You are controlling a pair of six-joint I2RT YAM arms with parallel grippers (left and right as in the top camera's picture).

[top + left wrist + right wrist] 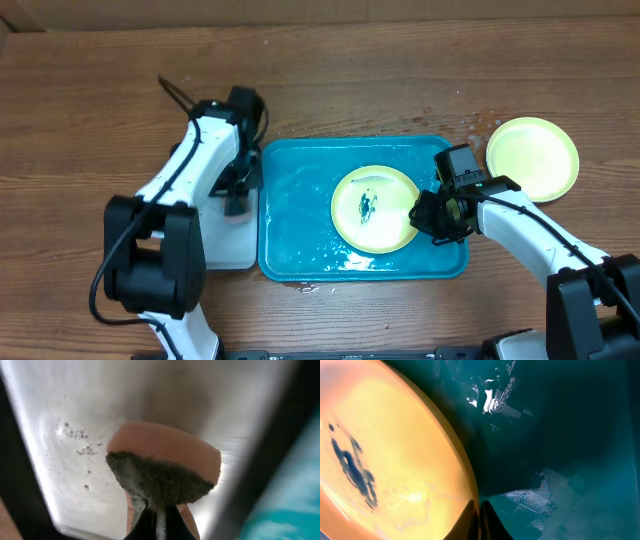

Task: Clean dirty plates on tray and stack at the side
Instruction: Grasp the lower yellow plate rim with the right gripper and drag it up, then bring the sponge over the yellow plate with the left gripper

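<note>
Wooden table [100, 80] with teal tray [295, 230], white tray [228, 242], yellow-green plate [532, 158], perhaps droplets [468, 124].

— Where does the tray [300, 235] lie?

— Flat at the middle of the surface [100, 100], long side running left to right. It is teal-blue with rounded corners and a raised rim, and its floor is wet and glinting.

— Any plates in it?

— One, the smeared plate [375, 208], face up in the tray's right half. It has a yellow-green rim and a pale centre. The smear [367, 205] is a dark teal streak near its middle. In the right wrist view a few small dots sit beside the streak.

— Another?

— A second plate [532, 158], also yellow-green, lies face up on the bare surface. It is outside the tray, near its far right corner, apart from the first. No smear shows on it.
</note>
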